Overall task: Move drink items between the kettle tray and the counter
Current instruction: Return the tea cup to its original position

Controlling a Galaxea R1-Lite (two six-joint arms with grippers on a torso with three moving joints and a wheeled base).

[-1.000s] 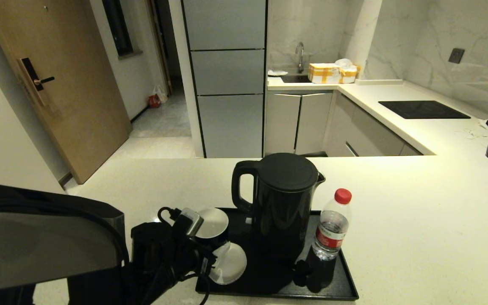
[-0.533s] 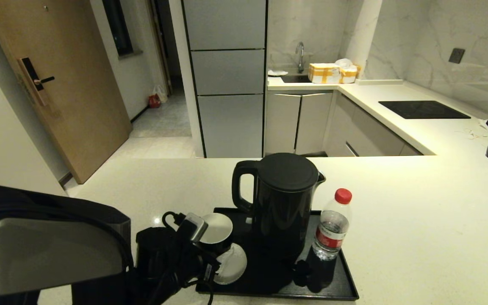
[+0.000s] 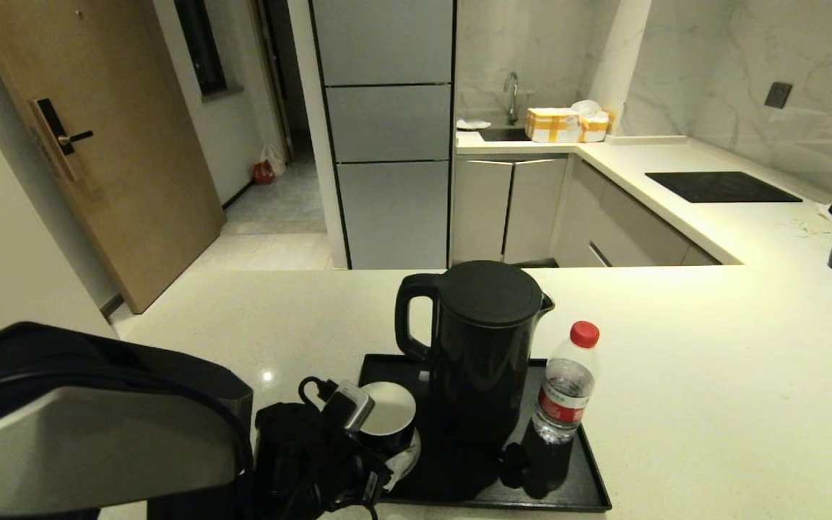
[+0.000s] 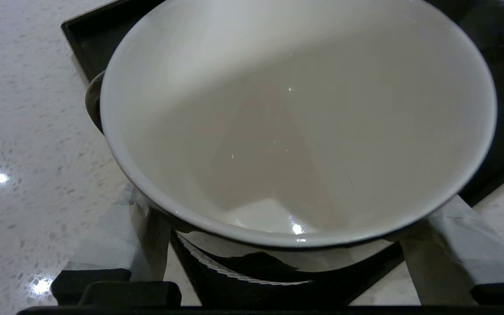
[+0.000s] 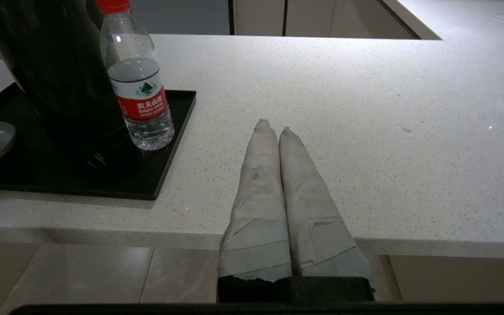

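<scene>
Now left gripper [image 3: 376, 440] clamped on black cup [image 3: 387, 419] over saucer [image 3: 407, 456] left of kettle [image 3: 484, 347] on kettle tray [image 3: 568, 491], water bottle [image 3: 566, 386] right of kettle, right gripper [image 5: 271, 127] fingers together above counter [image 3: 712, 404].

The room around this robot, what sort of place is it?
Most likely a home kitchen: a pale stone counter with a sink tap at the back, a black cooktop set into it, and a kettle on a tray.
</scene>
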